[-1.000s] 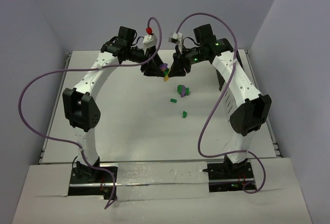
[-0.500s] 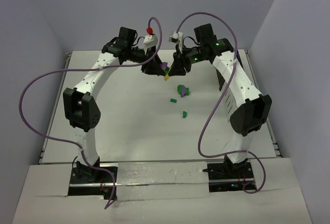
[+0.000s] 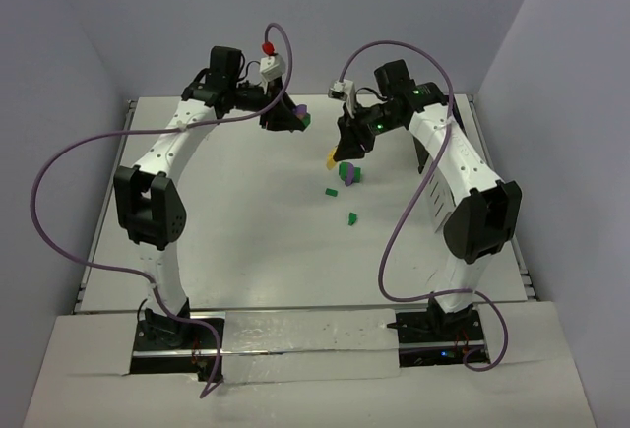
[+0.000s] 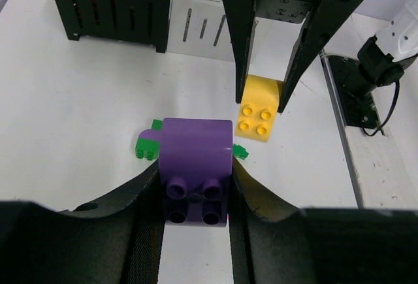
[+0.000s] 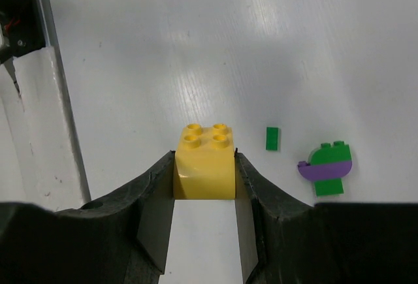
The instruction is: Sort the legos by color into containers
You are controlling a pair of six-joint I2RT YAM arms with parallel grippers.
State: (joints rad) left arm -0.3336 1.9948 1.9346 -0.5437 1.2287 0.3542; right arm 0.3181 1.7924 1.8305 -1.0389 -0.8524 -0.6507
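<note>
Table [image 3: 226, 231] white, walls [image 3: 295, 5] lilac. Left gripper [image 4: 196, 179] pinches purple brick [image 4: 196, 150], right gripper [image 5: 204, 166] pinches yellow brick [image 5: 204, 157] beside green legos [image 3: 347, 172]; grippers have parted since.

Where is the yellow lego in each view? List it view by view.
Top external: the yellow lego is near centre, at the right gripper.
Left wrist: right of centre, beyond the purple lego.
Right wrist: centre, clamped from both sides.
Shared landmark: the right gripper shut on it.

Open passage over bare table [image 3: 226, 221], 6 to 10 o'clock. Near centre at 2 o'clock: green pieces [image 3: 346, 172] litter the surface. At 12 to 1 o'clock, left gripper [image 3: 294, 118] clamping purple brick [image 3: 304, 113] and right gripper [image 3: 338, 156] clamping yellow brick [image 3: 332, 161] crowd the space, apart.
</note>
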